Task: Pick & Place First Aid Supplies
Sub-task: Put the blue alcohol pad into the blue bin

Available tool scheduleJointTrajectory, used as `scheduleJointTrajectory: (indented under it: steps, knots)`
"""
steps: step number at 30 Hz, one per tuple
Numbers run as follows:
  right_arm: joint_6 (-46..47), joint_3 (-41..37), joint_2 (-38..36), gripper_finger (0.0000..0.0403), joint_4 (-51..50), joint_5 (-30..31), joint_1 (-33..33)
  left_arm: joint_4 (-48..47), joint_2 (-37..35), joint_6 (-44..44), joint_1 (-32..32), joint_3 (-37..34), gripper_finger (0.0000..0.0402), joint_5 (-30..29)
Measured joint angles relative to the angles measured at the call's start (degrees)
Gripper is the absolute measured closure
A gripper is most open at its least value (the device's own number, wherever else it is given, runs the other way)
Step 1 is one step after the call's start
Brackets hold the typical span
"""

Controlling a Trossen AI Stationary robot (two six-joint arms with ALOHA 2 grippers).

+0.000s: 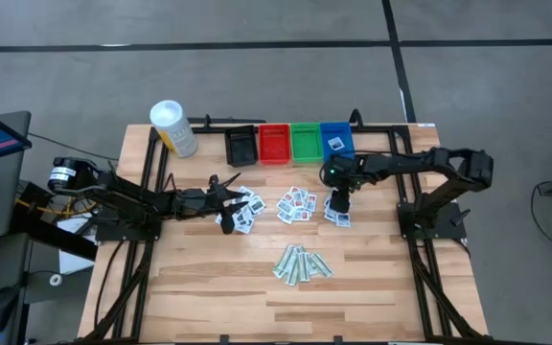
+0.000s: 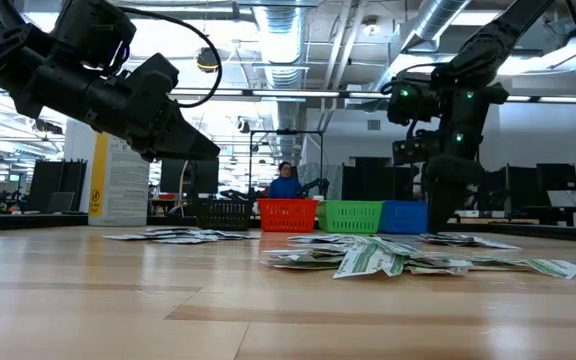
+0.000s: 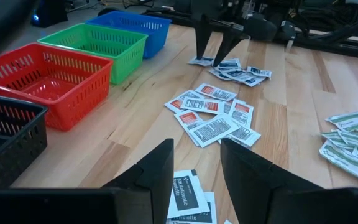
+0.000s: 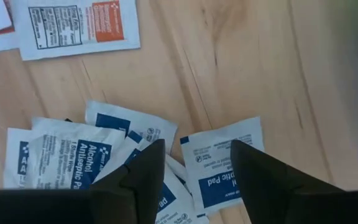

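Note:
The first aid supplies lie in loose piles on the wooden table: dark-print white packets (image 1: 244, 212), red-print packets (image 1: 297, 204), blue-print packets (image 1: 337, 218) and pale-green strips (image 1: 302, 264). One packet (image 1: 334, 144) lies in the blue bin (image 1: 337, 132). My right gripper (image 4: 197, 149) is open and points down, low over the blue-print pile (image 4: 73, 158), a finger on either side of overlapping packets. My left gripper (image 3: 196, 146) is open and hangs nearly level above the dark-print packets (image 3: 185, 194), clear of them. My right gripper stands with its fingertips (image 3: 199, 57) right at the blue-print packets, coming from above. I cannot tell whether they touch the paper. All the packets outside the bin lie flat on the table.
Black (image 1: 241, 146), red (image 1: 274, 144), green (image 1: 306, 142) and blue bins stand in a row at the table's far edge. A white canister with a yellow label (image 1: 173, 127) stands at the far left. Bare wood lies at the near side around the green strips.

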Motion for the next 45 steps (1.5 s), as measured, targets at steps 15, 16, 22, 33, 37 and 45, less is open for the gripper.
scheduleJointTrajectory:
  steps: [15, 16, 22, 33, 37, 45]
  knots:
    - [-1.2, 0.0, 0.5, 0.0231, 1.2, 0.1, -0.8, 0.0, 0.0, 0.0, 0.0, 0.0, 0.0268, 0.0]
    - [-1.2, 0.0, 0.5, 0.0234, 1.2, 0.1, -1.1, 0.0, 0.0, 0.0, 0.0, 0.0, 0.0268, 0.0]
    - [-1.2, 0.0, 0.5, 0.0258, 1.0, -0.2, -2.0, 0.0, 0.0, 0.0, 0.0, 0.0, 0.0268, 0.0]
    - [-2.2, 0.0, 0.5, 0.0302, 1.0, -0.3, -2.0, 0.0, 0.0, 0.0, 0.0, 0.0, 0.0268, 0.0]
    - [-2.3, 0.0, 0.5, 0.0365, 1.0, -0.2, -2.0, 0.0, 0.0, 0.0, 0.0, 0.0, 0.0268, 0.0]
    - [-2.0, 0.0, 0.5, 0.0400, 1.2, 2.5, -1.7, 0.0, 0.0, 0.0, 0.0, 0.0, 0.0268, 0.0]
